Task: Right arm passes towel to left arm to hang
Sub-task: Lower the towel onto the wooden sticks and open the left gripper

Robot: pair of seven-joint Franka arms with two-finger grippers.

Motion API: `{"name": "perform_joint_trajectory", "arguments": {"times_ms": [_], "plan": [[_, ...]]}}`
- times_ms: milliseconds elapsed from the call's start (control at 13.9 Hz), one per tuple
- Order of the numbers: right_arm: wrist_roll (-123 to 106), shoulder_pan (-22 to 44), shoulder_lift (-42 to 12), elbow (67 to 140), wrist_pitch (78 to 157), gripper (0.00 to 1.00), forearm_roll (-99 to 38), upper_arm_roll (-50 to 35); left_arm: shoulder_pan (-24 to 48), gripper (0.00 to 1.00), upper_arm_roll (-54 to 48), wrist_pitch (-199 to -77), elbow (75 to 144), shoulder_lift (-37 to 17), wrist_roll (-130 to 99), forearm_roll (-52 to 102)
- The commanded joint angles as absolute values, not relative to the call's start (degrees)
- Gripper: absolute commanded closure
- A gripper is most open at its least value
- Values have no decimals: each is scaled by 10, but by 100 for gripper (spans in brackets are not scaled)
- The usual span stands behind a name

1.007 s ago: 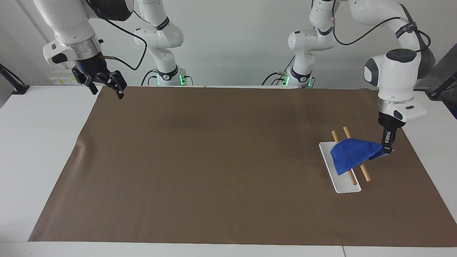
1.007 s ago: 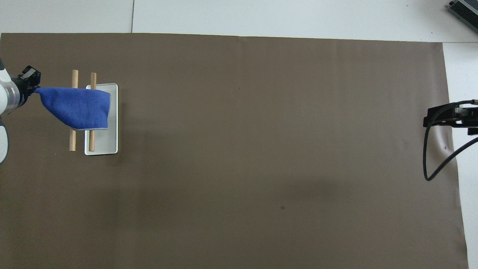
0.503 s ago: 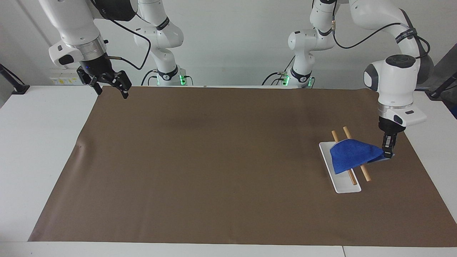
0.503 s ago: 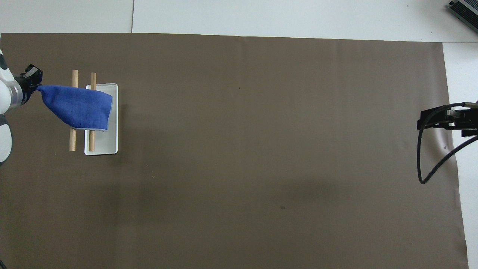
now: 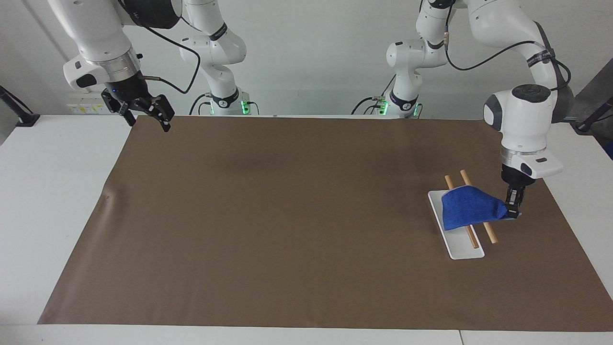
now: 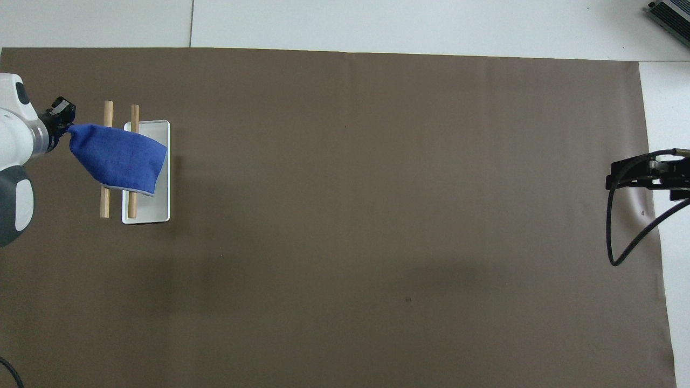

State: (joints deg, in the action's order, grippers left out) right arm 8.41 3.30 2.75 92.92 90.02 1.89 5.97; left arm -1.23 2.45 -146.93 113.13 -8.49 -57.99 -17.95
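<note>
The blue towel (image 5: 469,210) lies draped over the two wooden bars (image 5: 489,233) of the white tray rack (image 5: 463,250), at the left arm's end of the mat. My left gripper (image 5: 511,211) is shut on the towel's corner, low beside the rack on its side toward the table's end. In the overhead view the towel (image 6: 118,157) stretches from the left gripper (image 6: 67,125) across both bars (image 6: 105,202) onto the tray (image 6: 148,210). My right gripper (image 5: 147,123) is open and empty, raised over the middle of the mat's edge at the right arm's end; it also shows in the overhead view (image 6: 647,175).
A brown mat (image 5: 287,215) covers most of the white table (image 5: 48,191). The right arm's black cable (image 6: 620,237) hangs in a loop over the mat's edge. A dark device (image 6: 671,13) sits at the table's farthest corner.
My left gripper has moved lower and closer to the rack with the towel's corner, so the towel sits lower over the bars. My right gripper has shifted slightly and stays open.
</note>
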Motion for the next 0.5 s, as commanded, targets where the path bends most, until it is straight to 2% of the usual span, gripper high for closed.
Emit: {"name": "perform_joint_trajectory", "arguments": {"times_ms": [0, 144, 288, 432], "plan": [[77, 26, 36, 938, 896, 0, 9, 57, -18, 64, 24, -1509, 1126, -94, -575, -167], [77, 27, 36, 938, 896, 0, 9, 57, -19, 53, 25, -1514, 1122, -95, -574, -167], [77, 26, 36, 938, 896, 0, 9, 57, -22, 29, 25, -1513, 1109, -99, -572, -167], [77, 26, 36, 938, 896, 0, 9, 57, -24, 28, 25, -1500, 1095, -105, -572, -168]]}}
